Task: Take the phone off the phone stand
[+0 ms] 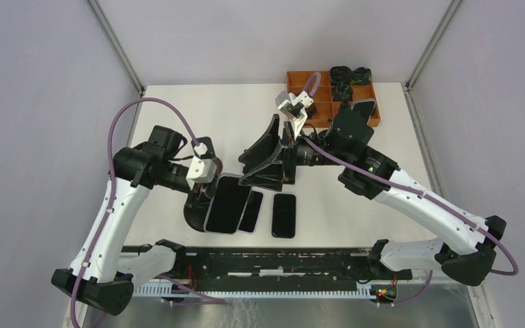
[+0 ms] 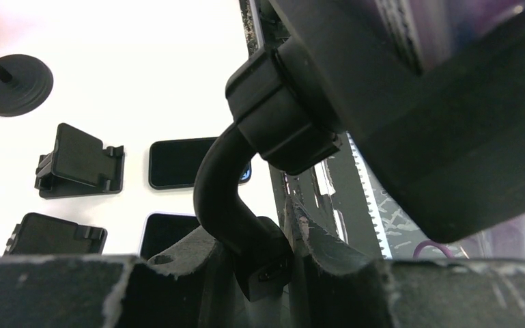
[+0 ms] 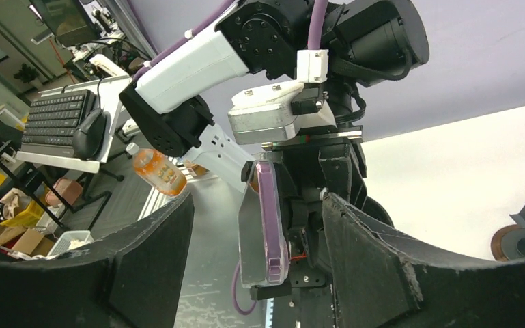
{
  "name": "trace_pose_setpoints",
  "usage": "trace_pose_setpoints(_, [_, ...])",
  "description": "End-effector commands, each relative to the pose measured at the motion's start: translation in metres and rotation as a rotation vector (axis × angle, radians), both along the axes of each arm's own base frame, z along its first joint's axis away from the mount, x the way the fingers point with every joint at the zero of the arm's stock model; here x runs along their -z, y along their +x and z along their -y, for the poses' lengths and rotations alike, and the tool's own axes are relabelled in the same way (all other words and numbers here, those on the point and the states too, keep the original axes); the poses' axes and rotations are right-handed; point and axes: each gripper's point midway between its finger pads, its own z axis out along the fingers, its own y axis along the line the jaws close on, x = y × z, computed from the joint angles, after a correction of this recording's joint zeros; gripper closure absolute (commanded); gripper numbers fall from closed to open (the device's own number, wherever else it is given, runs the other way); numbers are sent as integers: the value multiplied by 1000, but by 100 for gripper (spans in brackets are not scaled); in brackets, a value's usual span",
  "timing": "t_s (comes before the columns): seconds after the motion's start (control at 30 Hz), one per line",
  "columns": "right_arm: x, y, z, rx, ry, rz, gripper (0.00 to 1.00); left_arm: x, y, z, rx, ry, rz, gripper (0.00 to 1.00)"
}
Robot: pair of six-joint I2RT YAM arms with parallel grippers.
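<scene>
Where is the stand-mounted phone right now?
Top view, left of centre: the phone sits on the phone stand held by the left claw, just left of two flat phones.

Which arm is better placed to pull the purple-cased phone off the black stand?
Right. The right claw is open and aimed at the purple-cased phone; the left claw is shut on the black curved stand, so it is probably busy holding it.

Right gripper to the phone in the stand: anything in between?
Nothing visible. In the right wrist view the phone sits edge-on, framed between the fingers of the open right gripper, nothing in front of it. The left gripper grips the phone stand by its neck.
</scene>
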Motion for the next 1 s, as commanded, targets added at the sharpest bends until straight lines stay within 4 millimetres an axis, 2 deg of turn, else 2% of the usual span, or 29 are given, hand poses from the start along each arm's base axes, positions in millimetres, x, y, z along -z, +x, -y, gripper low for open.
trace_pose_setpoints(0.0, [-2,-9,3,-18,2,41,28,-28,-10,5,55,-89,84,98])
trace_pose_setpoints(0.3, [26,-30,-20,-124,-50,16,45,-22,-9,5,52,-71,62,98])
trace_pose_setpoints(0.43, [27,-35,-26,-151,-52,9,53,-22,-9,5,51,-65,66,98])
trace_pose_setpoints(0.63, [26,-35,-27,-159,-60,1,78,-21,-10,3,47,-52,89,98])
trace_pose_setpoints(0.73, [26,-36,-26,-160,-67,-8,100,-20,-9,2,46,-44,106,98])
trace_pose_setpoints(0.83, [14,-36,-20,-135,-42,4,100,-14,-8,-1,47,-24,139,98])
trace_pose_setpoints(0.97, [-8,-29,-5,-64,17,41,100,3,-5,-8,49,34,203,98])
